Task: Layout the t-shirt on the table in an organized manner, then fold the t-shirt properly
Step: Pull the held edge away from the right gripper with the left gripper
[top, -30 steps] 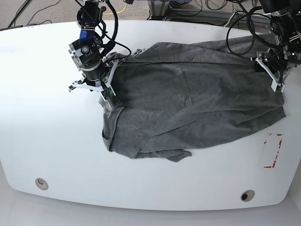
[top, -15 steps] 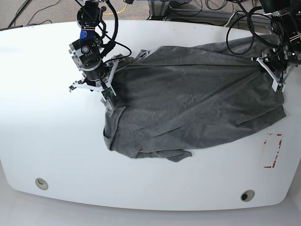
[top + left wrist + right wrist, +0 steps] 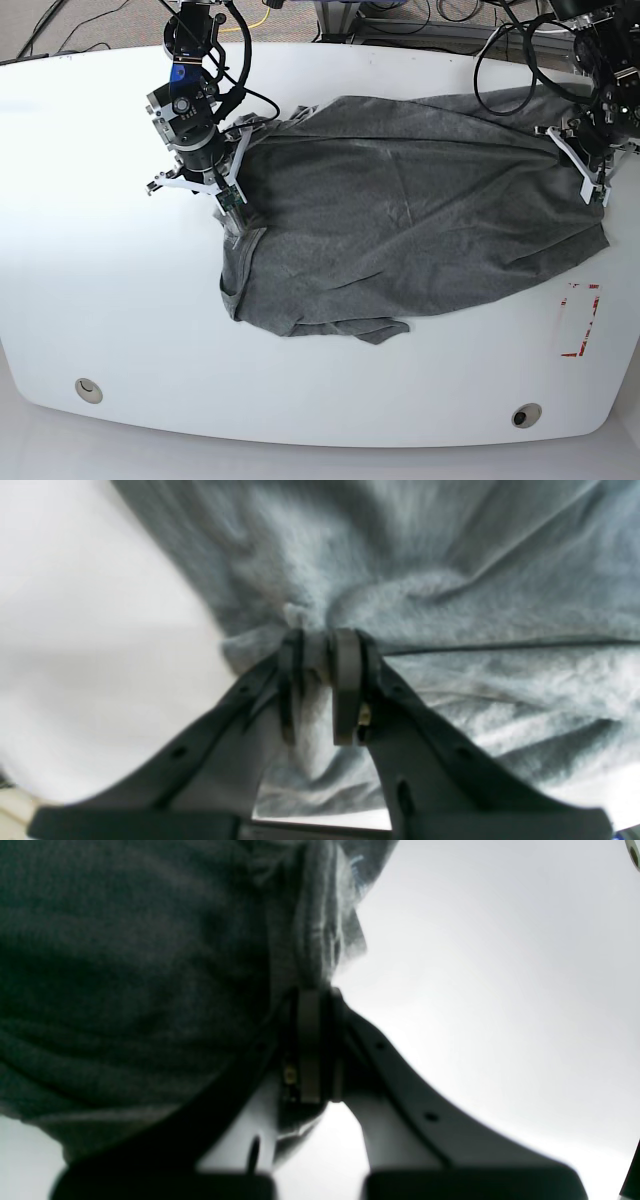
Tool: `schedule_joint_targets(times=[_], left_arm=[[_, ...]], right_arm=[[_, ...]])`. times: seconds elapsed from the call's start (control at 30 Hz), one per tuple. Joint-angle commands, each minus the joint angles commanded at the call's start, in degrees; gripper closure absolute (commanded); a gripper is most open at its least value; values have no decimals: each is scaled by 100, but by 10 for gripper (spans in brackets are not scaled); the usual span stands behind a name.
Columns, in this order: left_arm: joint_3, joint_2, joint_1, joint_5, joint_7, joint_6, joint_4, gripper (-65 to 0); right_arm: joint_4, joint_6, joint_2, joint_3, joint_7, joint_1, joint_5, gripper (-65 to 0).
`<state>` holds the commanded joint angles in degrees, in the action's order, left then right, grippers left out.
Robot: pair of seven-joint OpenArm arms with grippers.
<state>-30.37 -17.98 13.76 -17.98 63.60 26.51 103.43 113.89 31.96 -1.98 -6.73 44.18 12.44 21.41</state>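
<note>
The dark grey t-shirt (image 3: 410, 220) lies spread and wrinkled over the middle and right of the white table (image 3: 100, 280), its lower left bunched into folds. At the shirt's left edge my right gripper (image 3: 232, 215) is shut on the cloth; the right wrist view shows the right gripper (image 3: 312, 1000) pinching a folded hem of the t-shirt (image 3: 125, 965). On the far right side my left gripper (image 3: 597, 192) holds the shirt's right edge. Seen from the left wrist, the left gripper (image 3: 320, 647) is shut on a gathered bunch of t-shirt (image 3: 450, 605).
A red-tape rectangle (image 3: 580, 320) marks the table at the right, just below the shirt. Two round grommet holes (image 3: 88, 389) (image 3: 525, 414) sit near the front edge. Cables and equipment lie beyond the back edge.
My left gripper has shifted slightly outward to the right with the shirt's edge, and the cloth's upper part has drawn flatter. The right gripper has hardly moved.
</note>
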Motion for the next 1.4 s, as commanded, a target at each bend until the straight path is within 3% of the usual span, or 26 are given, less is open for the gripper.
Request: schedule_joint_targets(times=[0.3,0.57,0.73,0.8,0.83,0.87,1.03,1.4], left_arm=[[-18,-18,9,0,70,0,510,-74],[-53,-35,26,18,396,0,510,-67],[-466,-35,466,-9,431,35,510,-219],[-774,-26,589,-9,387,255,492,-315],[-835,-18,607,-9,369,316,484,-329],[-1055,-9,659,-9,334,545,466,-378],[-1415,0,747,-9,352,1349,387,-397],[-1916,123,756,-9,316,1349,-668,-397]], right_arm=[[0,0,0,0,0,-62,9,0],[0,0,0,0,0,-62,26,0],[0,0,0,0,0,-62,9,0],[0,0,0,0,0,-62,9,0],[0,0,0,0,0,-62,9,0],[0,0,0,0,0,-62,9,0],[0,0,0,9,0,-62,9,0],[0,0,0,9,0,-132,26,0]])
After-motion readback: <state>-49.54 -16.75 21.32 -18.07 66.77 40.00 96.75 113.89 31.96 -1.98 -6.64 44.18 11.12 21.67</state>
